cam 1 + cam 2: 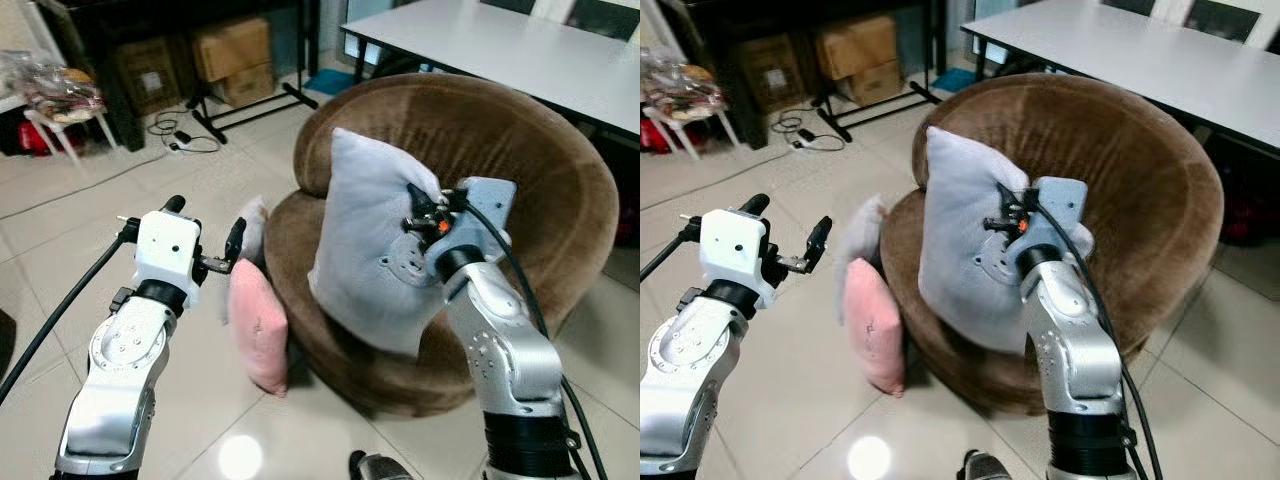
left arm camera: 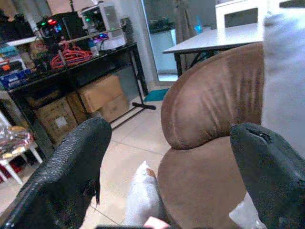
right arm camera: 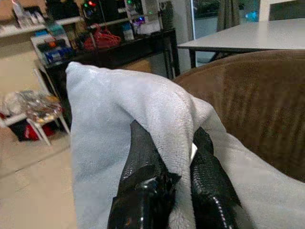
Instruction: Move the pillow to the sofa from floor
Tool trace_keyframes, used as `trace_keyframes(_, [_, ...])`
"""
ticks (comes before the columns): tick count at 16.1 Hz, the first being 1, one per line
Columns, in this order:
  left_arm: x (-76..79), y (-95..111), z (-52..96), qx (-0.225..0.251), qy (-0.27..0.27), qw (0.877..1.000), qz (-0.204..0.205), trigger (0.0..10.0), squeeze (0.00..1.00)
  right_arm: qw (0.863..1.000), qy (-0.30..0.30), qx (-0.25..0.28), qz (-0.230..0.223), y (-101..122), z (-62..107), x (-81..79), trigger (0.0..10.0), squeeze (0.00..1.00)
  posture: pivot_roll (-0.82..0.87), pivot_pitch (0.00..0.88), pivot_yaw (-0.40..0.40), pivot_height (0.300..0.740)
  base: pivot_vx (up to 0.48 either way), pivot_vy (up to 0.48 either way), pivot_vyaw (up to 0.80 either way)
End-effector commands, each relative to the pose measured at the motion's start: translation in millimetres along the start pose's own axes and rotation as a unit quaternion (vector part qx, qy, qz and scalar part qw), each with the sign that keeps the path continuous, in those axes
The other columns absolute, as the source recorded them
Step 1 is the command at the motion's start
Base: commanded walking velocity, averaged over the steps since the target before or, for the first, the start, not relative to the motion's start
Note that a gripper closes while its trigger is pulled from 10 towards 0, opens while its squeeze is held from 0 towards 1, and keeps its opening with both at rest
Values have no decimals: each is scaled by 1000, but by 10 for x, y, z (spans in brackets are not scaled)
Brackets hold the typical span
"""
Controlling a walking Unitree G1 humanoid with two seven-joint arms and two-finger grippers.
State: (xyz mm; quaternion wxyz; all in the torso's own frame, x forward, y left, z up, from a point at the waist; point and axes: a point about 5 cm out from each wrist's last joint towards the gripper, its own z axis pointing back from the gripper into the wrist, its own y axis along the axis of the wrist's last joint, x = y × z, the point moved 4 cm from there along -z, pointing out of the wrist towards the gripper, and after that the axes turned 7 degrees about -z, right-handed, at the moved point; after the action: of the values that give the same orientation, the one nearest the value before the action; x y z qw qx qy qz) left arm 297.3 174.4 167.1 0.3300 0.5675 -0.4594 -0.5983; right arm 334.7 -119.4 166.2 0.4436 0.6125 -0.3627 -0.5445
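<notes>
A light grey pillow (image 1: 360, 230) stands upright over the seat of the round brown sofa (image 1: 530, 170). My right gripper (image 1: 422, 214) is shut on a fold at the pillow's upper right edge; the right wrist view shows both black fingers (image 3: 138, 157) pinching the fleece (image 3: 109, 105). A pink pillow (image 1: 258, 325) leans on the floor against the sofa's left side, with a smaller grey pillow (image 1: 252, 225) behind it. Above and to the left of the pink pillow hangs my left gripper (image 1: 205, 222), open and holding nothing.
A white table (image 1: 520, 45) stands behind the sofa. Cardboard boxes (image 1: 232, 50) sit under a dark shelf at the back, with a black stand's foot and cables (image 1: 190, 135) on the tiles. A small chair with bags (image 1: 60, 95) is at the far left.
</notes>
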Motion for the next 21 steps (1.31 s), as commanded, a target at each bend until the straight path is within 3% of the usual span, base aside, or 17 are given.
trace_keyframes(1, [-18,17,20,0,2,1000,-1,10000,0,999,16,28,-2,145,6,-83,10000,0,-1,0,2,740,0,0,0])
trace_keyframes(14, [-7,29,7,4,-3,1000,2,10000,0,1000,16,24,-5,126,16,-88,10000,0,-5,0,5,740,149,0,-738])
trace_keyframes(21, [-13,-15,34,-7,2,1000,-5,10000,0,999,40,1,-1,40,27,-162,10000,0,0,0,2,740,0,0,0])
